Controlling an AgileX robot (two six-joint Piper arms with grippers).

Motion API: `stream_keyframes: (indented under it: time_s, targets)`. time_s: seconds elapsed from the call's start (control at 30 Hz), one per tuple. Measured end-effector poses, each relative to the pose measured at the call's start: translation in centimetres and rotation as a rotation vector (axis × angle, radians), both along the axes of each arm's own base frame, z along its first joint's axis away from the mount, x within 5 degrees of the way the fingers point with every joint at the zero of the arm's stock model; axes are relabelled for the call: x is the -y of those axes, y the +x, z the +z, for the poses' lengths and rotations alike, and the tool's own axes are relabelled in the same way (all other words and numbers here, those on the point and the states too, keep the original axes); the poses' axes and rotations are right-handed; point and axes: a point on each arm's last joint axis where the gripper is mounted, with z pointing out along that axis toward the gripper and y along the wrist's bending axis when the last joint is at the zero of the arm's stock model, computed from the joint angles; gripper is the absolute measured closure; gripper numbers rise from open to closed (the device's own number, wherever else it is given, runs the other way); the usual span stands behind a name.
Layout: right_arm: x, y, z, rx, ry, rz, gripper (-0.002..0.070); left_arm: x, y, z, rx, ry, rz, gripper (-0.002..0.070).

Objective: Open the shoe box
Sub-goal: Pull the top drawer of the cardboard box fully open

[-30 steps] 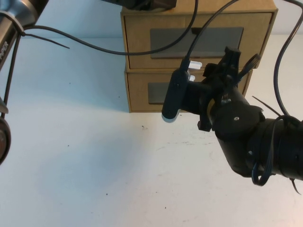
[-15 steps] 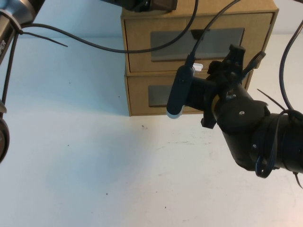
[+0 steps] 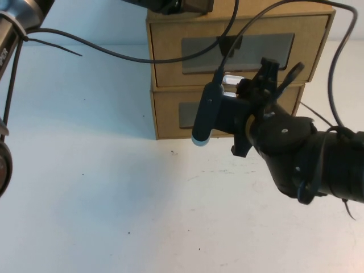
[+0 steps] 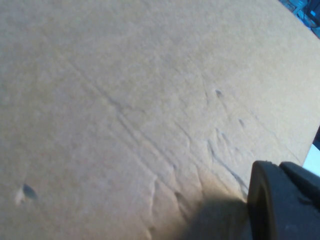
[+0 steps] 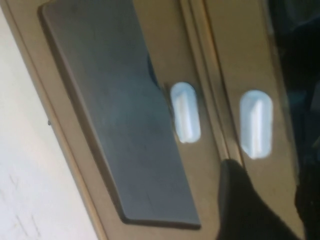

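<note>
Two brown cardboard drawer-type shoe boxes are stacked at the back of the table, the upper box (image 3: pixel 170 57) on the lower box (image 3: pixel 168 116). Each front has a grey window (image 5: pixel 115 115) and a white oval pull tab (image 5: pixel 185 112). The upper box's tab (image 3: pixel 233 79) sits just above the seam. My right gripper (image 3: pixel 242 91) is right against the fronts at that seam. It is open, with cardboard showing between its dark fingers (image 5: pixel 240 200). My left gripper (image 3: pixel 170 5) is over the top of the upper box (image 4: pixel 125 100), where one dark finger (image 4: pixel 280 200) shows.
Black cables (image 3: pixel 114 54) hang across the box fronts and above the white table (image 3: pixel 114 199). The right arm's bulky wrist (image 3: pixel 296 153) stands in front of the lower box's right half. The left arm's body (image 3: pixel 8 34) borders the left edge.
The right gripper shifted right, then back left, staying close to the box fronts; its wrist no longer hides the lower box's tab. The boxes have moved slightly forward.
</note>
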Motion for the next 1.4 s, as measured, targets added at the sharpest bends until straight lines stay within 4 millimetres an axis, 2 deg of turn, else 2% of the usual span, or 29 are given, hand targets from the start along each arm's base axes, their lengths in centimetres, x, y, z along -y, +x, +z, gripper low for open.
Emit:
stream_keyframes:
  time_s: [0.23,0.5,0.9,1.4]
  targets:
    - [-1.1,1.2,-0.9,-0.007,-0.009,-0.001,0.0442,0.0,0.0,0.0,0.000,0.000,0.000,0.0678]
    - [-2.1,2.5,-0.9,0.007,0.000,-0.005,0.0442,0.0,0.0,0.0,0.000,0.000,0.000,0.0678]
    - [-0.5,4.2,-1.4,0.007,-0.030,-0.062,0.0442,0.0,0.0,0.0,-0.003,-0.001,0.002,0.0678]
    - [-1.0,4.3,-1.8,-0.010,-0.026,-0.029,0.0442,0.0,0.0,0.0,-0.003,-0.002,0.001,0.0678]
